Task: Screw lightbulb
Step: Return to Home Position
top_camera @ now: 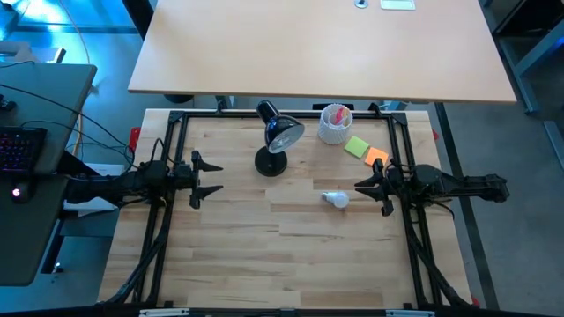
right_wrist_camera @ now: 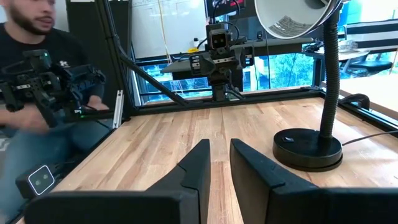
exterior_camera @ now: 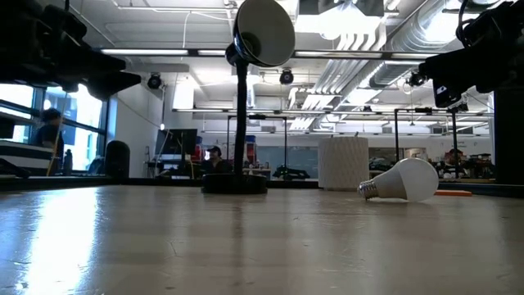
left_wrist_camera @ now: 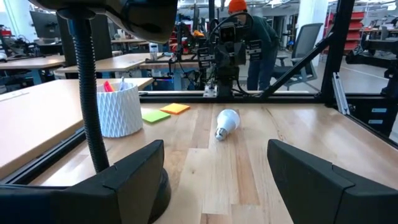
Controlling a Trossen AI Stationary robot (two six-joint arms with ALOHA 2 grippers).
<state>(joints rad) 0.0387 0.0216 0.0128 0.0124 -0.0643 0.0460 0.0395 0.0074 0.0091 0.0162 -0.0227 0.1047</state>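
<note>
The lightbulb [top_camera: 335,199] lies on its side on the wooden table, right of centre, its screw base toward the table's left; it also shows in the low view [exterior_camera: 405,180] and the left wrist view [left_wrist_camera: 227,121]. The black desk lamp [top_camera: 273,145] stands on its round base [top_camera: 270,163] at centre far, its empty shade [right_wrist_camera: 292,18] tipped toward the table's right. My left gripper [top_camera: 207,179] is open and empty at the left, above the table. My right gripper [top_camera: 363,187] hangs just right of the bulb, its fingers [right_wrist_camera: 199,155] nearly together, empty.
A white ribbed cup [top_camera: 335,123] with pens stands far right of the lamp. A green note [top_camera: 356,146] and an orange note [top_camera: 376,158] lie beside it. A black frame [top_camera: 176,123] runs round the table. People show beyond the table [right_wrist_camera: 37,62], [left_wrist_camera: 249,37].
</note>
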